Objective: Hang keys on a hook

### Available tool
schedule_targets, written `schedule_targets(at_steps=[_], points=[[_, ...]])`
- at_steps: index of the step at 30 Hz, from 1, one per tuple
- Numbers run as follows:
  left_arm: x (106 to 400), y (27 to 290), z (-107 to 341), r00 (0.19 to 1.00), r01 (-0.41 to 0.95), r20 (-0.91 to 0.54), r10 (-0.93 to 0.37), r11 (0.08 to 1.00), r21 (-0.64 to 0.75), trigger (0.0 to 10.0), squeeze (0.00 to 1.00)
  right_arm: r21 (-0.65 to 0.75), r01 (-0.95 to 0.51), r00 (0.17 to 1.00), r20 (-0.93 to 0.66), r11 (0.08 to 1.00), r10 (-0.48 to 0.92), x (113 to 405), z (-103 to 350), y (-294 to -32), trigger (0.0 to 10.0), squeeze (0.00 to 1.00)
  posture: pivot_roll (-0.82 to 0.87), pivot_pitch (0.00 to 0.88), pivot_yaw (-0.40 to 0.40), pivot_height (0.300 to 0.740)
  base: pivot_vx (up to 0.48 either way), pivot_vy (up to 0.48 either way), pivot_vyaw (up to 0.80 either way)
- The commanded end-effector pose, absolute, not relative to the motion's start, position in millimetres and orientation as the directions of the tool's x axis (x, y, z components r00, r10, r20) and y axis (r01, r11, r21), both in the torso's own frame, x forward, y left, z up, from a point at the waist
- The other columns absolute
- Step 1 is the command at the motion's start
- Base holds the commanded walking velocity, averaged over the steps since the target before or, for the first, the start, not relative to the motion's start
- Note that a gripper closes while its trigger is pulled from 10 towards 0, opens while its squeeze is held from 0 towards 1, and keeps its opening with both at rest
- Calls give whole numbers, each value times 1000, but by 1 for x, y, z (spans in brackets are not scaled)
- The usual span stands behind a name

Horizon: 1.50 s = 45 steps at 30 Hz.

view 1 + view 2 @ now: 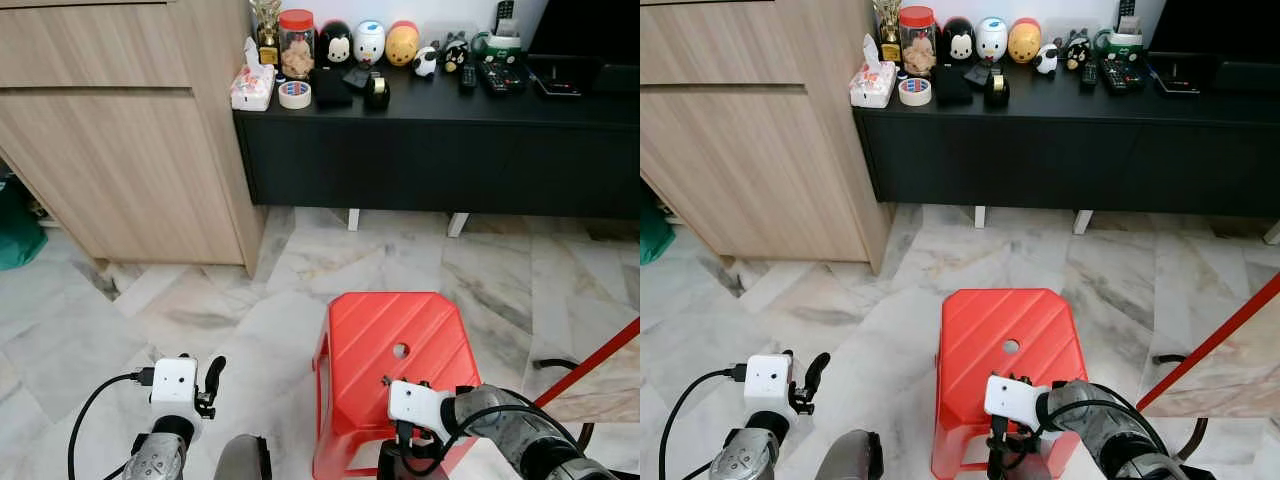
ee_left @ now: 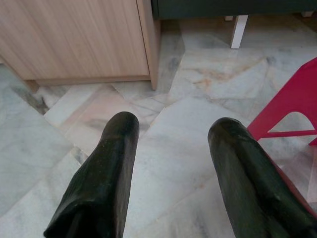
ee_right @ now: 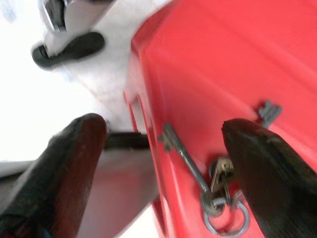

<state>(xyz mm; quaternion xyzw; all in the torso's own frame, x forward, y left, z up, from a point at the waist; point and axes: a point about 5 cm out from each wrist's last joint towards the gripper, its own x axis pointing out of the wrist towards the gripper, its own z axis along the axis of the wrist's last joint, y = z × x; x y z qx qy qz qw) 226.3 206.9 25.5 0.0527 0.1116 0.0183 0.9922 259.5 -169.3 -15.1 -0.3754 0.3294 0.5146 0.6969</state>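
Observation:
A bunch of metal keys (image 3: 218,196) on a ring lies on the top of a red plastic stool (image 1: 395,330), close to its near edge. One long key points away from the ring. My right gripper (image 3: 163,131) hovers over that edge, open, with one finger beyond the stool's side and the other over the keys. Its white wrist (image 1: 420,405) sits above the stool's front. My left gripper (image 2: 171,131) is low on the left, open and empty above the marble floor (image 2: 163,158), beside the stool.
A black low console (image 1: 430,150) runs along the back wall, carrying figurines, a jar, a tape roll (image 1: 294,94) and remotes. A light wooden cabinet (image 1: 120,150) stands at the left. A red pole (image 1: 590,360) slants in at the right, with a black cable on the floor.

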Motion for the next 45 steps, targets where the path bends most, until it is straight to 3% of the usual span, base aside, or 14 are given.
schedule_targets(at_steps=[1,24,32,38,45], points=[[225,210,24,973,-29,-225,56,992,119,10000,0,-211,-964,262,-862,163,434,257,-19,-173,10000,0,67,67,-28,631,0,0,0],[223,211,22,971,-33,-229,61,992,124,10000,0,-281,-958,281,-897,52,342,248,-30,-180,10000,0,69,80,-27,631,0,0,0],[222,211,22,971,-36,-231,64,991,126,10000,0,-305,-951,302,-894,43,332,247,-31,-180,10000,0,68,83,-26,631,0,0,0],[222,211,22,971,-37,-231,66,991,127,10000,0,-371,-927,364,-858,52,362,255,-27,-171,10000,0,68,82,-26,631,0,0,0],[222,211,21,970,-40,-231,69,991,128,10000,0,-372,-927,364,-855,53,370,256,-26,-169,10000,0,69,83,-27,631,0,0,0]])
